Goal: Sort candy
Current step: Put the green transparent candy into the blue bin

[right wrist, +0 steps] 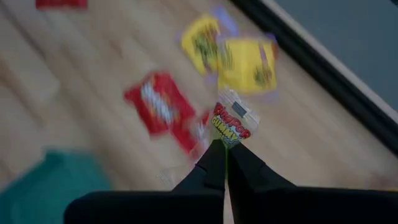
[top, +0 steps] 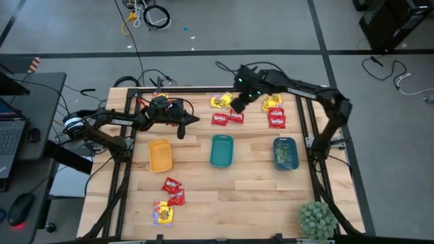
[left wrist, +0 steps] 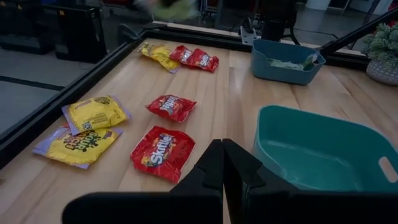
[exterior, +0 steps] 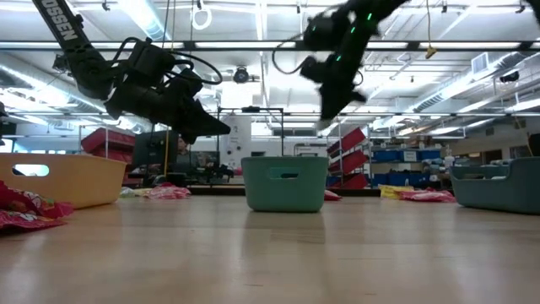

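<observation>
Hanging above the far side of the pale wooden slatted table (top: 224,183), the right gripper (right wrist: 225,146) has its two dark fingers pressed together on the lower edge of a small green packet with red and yellow print (right wrist: 232,124), which stands up from the fingertips, clear of the table. In the high view this gripper (top: 240,102) sits over the far cluster of candy, near two yellow packets with purple print (top: 221,102) and two glossy red packets (top: 227,118) lying just beside each other. Farther right on the same far edge lie more red packets (top: 277,119) with a yellow one (top: 272,104) touching them.

The left gripper (left wrist: 222,163) is raised over the table between the yellow-orange oblong plastic tray (top: 160,154) and the teal oblong plastic tray (top: 222,150); its fingers are closed against each other with nothing between them. Its wrist view looks across a red Skittles packet (left wrist: 162,152), a smaller red packet (left wrist: 171,107) and two yellow packets (left wrist: 84,127) lying one overlapping the other on the wood.

A darker blue-teal tray (top: 285,152) stands to the right of the teal one, and dull green packets (left wrist: 286,63) lie inside it. Near the front left of the table lie two red packets (top: 173,190) and, well apart from the far cluster, a yellow and purple packet (top: 163,213). A spiky green plant (top: 317,218) stands at the front right corner.
</observation>
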You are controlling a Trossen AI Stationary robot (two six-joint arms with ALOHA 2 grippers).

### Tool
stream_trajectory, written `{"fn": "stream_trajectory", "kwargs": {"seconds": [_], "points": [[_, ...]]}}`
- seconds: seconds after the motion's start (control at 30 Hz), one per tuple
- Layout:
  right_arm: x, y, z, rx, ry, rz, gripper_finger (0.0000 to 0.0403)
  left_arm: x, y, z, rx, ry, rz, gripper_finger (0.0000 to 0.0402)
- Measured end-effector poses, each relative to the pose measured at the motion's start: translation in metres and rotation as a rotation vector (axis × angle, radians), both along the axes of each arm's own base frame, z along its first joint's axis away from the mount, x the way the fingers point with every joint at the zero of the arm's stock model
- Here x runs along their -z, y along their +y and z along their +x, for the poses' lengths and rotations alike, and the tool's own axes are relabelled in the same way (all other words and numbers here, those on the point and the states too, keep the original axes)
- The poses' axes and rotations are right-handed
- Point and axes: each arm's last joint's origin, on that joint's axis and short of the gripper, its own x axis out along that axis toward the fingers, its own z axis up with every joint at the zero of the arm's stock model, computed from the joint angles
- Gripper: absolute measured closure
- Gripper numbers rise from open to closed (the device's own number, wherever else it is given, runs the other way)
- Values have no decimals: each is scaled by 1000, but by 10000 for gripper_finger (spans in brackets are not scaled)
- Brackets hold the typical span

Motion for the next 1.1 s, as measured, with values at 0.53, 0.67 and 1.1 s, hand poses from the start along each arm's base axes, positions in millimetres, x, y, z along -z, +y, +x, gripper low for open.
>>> {"fn": "stream_trajectory", "kwargs": {"seconds": [0.53, 0.67, 1.1], "points": [[4, 152, -68, 138, 178, 144, 403, -2, 0, 1, -2, -17, -2, 402], [25, 174, -90, 198, 279, 174, 403, -2, 0, 1, -7, -20, -27, 402], [81, 200, -135, 335, 489, 228, 403, -2, 0, 1, 2, -22, -53, 402]]}}
